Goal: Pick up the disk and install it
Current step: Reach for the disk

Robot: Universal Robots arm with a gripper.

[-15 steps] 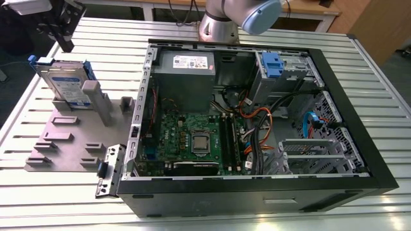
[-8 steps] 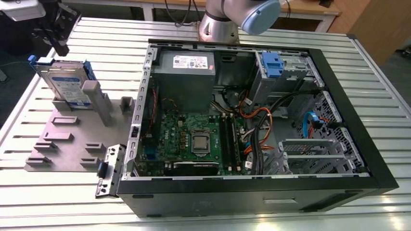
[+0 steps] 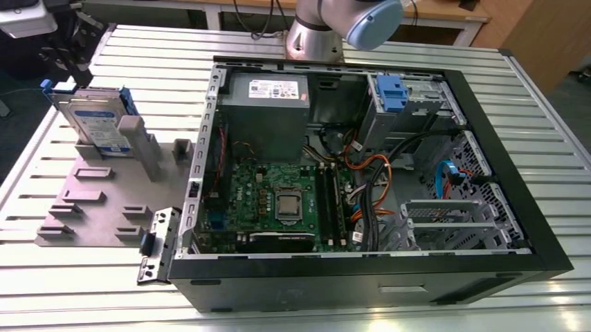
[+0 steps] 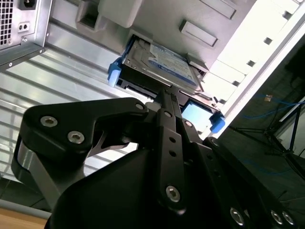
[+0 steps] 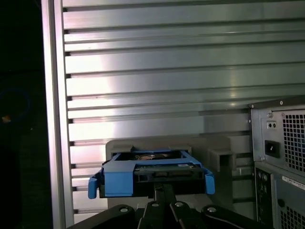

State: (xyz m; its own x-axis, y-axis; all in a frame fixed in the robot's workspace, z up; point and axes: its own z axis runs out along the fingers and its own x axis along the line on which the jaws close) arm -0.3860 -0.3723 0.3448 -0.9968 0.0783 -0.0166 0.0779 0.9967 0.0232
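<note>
- Zero things in the grip: the black multi-link metal gripper [image 5: 160,190] had its jaws pinched narrow with nothing between them, going by both wrist views.
- Ahead of the tips and apart from them stood the disk [image 5: 152,174], a flat rectangular silver-grey hard drive framed by a blue plastic carrier. It was up on edge, with one blue-framed end facing the gripper in the first wrist view and its white-and-blue label showing in the second wrist view.
- It was slotted between the upright blocks of a flat grey plastic fixture plate [image 3: 102,200]. That plate lay on the slatted aluminium table [image 3: 55,290], just beside the case on the exterior view's left.
- Further off was the open black tower computer case [image 3: 369,280], with a green motherboard [image 3: 277,200] and a large grey power-supply box [image 3: 268,111] inside. The blue-latched grey metal drive cage [image 3: 397,97] sat at its far side, so the disk wasn't installed yet.
- What I'd worry about:
  - With the jaws that narrow, moving in would probably just butt the carrier and tip the disk in its slot.
  - Pinching only the bendy blue plastic could let the drive twist or slip.
  - The uprights hug it closely, so an off-angle lift might jam it.
  - The orange and black cables [image 3: 369,180] lay near the cage and looked like snag bait.
</note>
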